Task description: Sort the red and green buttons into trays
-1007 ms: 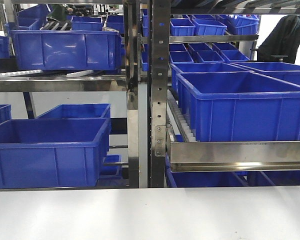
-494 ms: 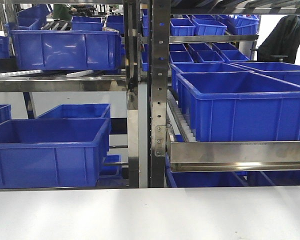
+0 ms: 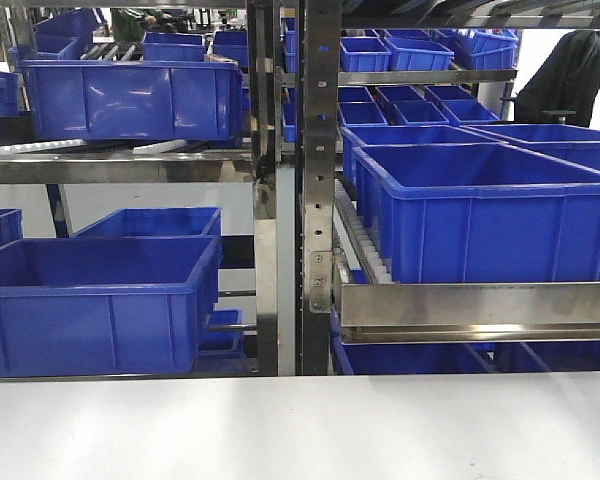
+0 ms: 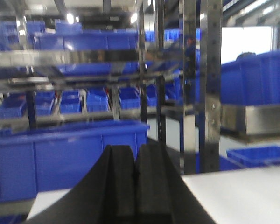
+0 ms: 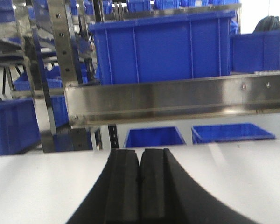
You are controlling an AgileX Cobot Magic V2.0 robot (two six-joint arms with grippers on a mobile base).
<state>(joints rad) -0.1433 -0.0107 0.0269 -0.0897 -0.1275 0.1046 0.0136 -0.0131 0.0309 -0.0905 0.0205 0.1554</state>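
exterior front-facing view, from the left: a lower crate [image 3: 90,300], deep and blue, sits on the bottom shelf, and an upper crate [image 3: 130,95] of the same blue rests on a steel shelf above it. a perforated steel upright [image 3: 320,180] stands in the middle. right of it a large crate [image 3: 480,215] sits on a roller rack behind a steel rail [image 3: 480,305], and a black jacket [image 3: 570,70] hangs at the far right. a white table [image 3: 300,430] spans the bottom of this view, and neither arm shows in it. in the left wrist view the left gripper [image 4: 134,161] has its two black fingers pressed together with nothing between them, pointing past the table edge toward a long crate [image 4: 70,154] and the racking. in the right wrist view the right gripper [image 5: 140,154] is likewise closed, its fingers meeting along a thin seam and holding nothing, above the white table and facing a steel beam [image 5: 177,100] with blue crates above and below it. the buttons and the trays show in none of these views, so where they lie relative to either gripper cannot be told.
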